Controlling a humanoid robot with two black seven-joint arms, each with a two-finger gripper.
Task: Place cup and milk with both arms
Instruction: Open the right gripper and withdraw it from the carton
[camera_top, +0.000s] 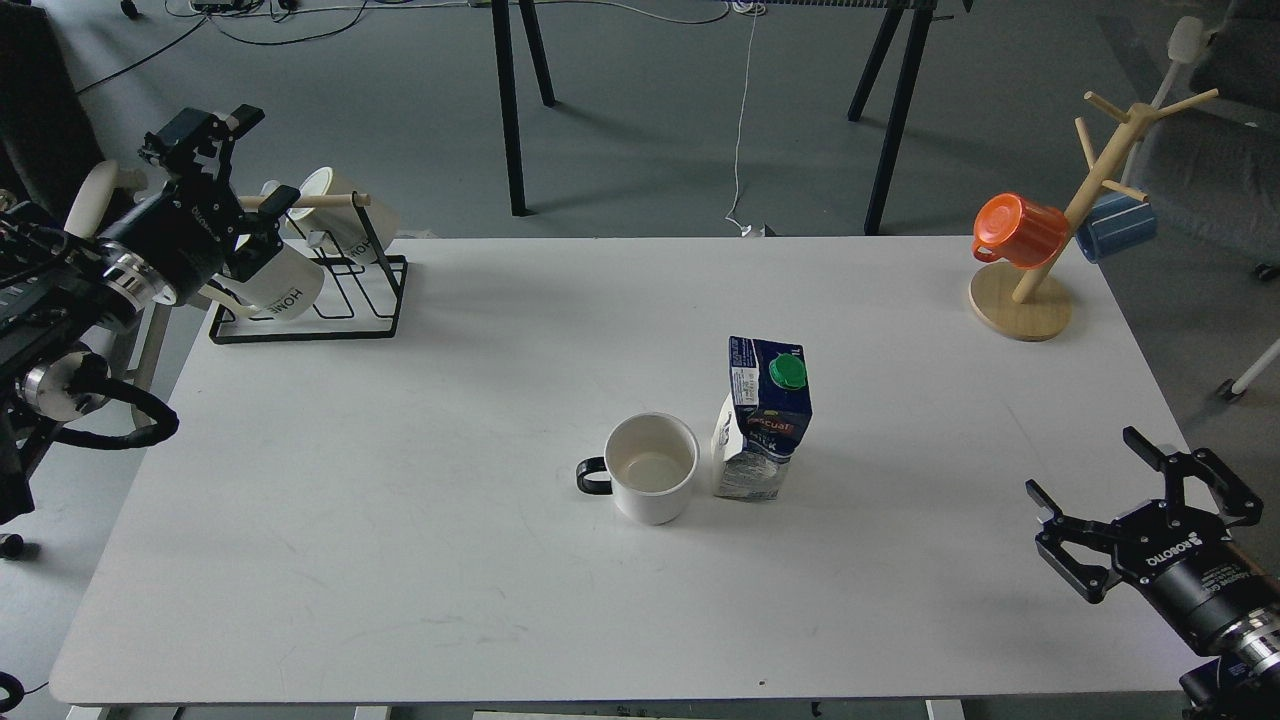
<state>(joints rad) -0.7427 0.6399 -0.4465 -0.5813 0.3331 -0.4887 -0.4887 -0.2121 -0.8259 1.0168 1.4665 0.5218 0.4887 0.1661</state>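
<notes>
The white cup (652, 468) with a black loop handle stands upright near the middle of the white table (400, 480), handle pointing left. The blue and white milk carton (762, 418) with a green cap stands upright right beside it, to its right. My right gripper (1090, 478) is open and empty at the table's front right corner, far from the carton. My left gripper (228, 150) is raised off the table's far left corner, above the black rack; its fingers look spread, with nothing between them.
A black wire rack (318, 285) with cream "HOME" mugs (283, 284) stands at the back left. A wooden mug tree (1052, 250) with an orange mug (1020, 231) and a blue mug (1117, 228) stands at the back right. Table legs stand behind.
</notes>
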